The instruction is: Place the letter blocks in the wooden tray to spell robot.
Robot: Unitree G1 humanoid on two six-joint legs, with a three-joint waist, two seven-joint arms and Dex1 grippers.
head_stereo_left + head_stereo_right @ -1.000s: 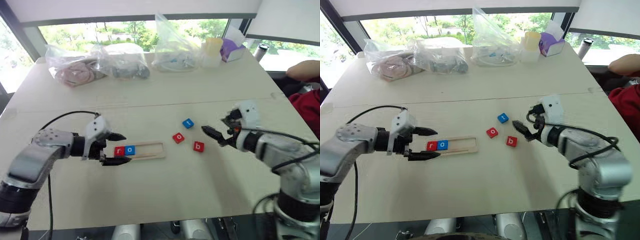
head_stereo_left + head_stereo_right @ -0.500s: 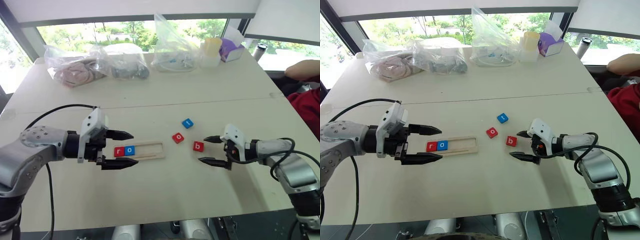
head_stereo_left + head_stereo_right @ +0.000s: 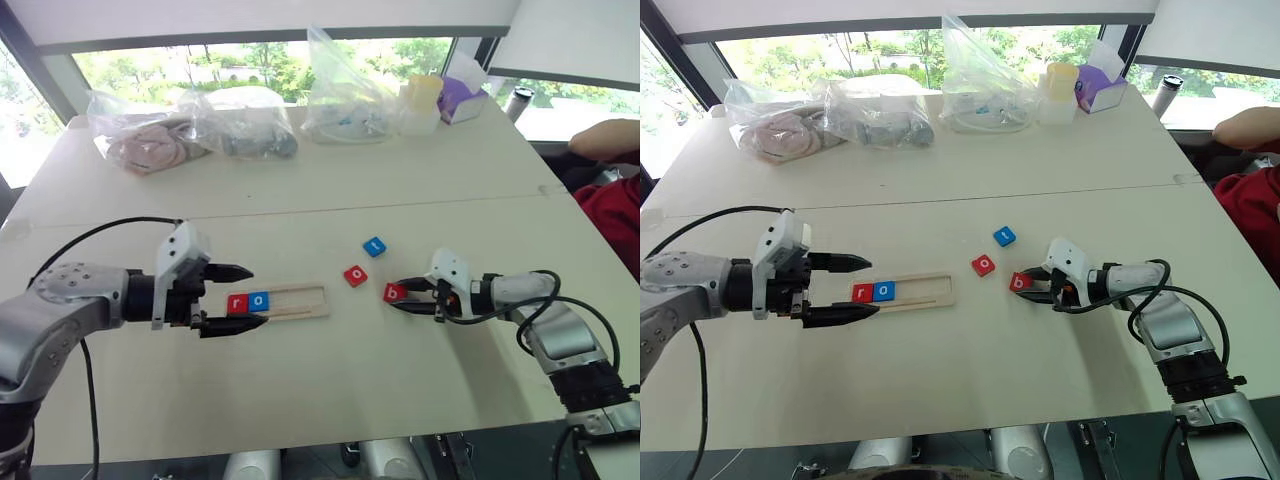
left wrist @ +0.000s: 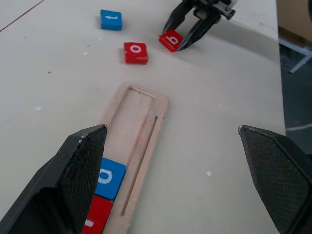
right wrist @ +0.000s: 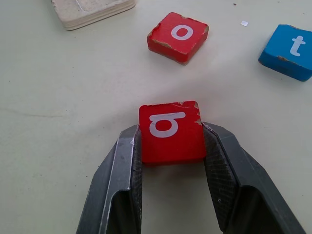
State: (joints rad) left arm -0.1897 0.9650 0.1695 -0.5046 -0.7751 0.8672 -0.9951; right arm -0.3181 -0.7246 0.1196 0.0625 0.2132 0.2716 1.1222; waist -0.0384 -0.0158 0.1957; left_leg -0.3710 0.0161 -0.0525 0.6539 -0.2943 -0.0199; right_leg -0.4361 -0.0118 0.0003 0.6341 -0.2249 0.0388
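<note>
Now, right gripper (image 5: 171, 161) clamped on the red b (image 5: 171, 131), a finger (image 5: 122, 165) pressed to each side of the block, down on the table (image 3: 330, 380). Left gripper (image 3: 238, 297) spread wide, one fingertip either side of the filled end of the tray (image 3: 300, 300), gripping nothing. In the tray's left end: red r (image 3: 238, 303), then blue o (image 3: 260, 300), side by side and touching; rest of the slot bare. Loose on the table, right of the tray: red o (image 3: 355, 276), near the tray's empty end; blue t (image 3: 375, 246), farther back and a little right; the gripped b nearest the right arm. From the left wrist: tray running away from the open fingers toward the three loose blocks, right gripper pinching b at the far side. From the right wrist: b's letter lying sideways between the pads, red o and blue t beyond it, tray corner at the edge. At the table's far edge, by the window: plastic bags (image 3: 240, 125), a pale cup (image 3: 423, 100), a purple box (image 3: 462, 98). At the right edge, a person's arm and red sleeve (image 3: 615, 215).
</note>
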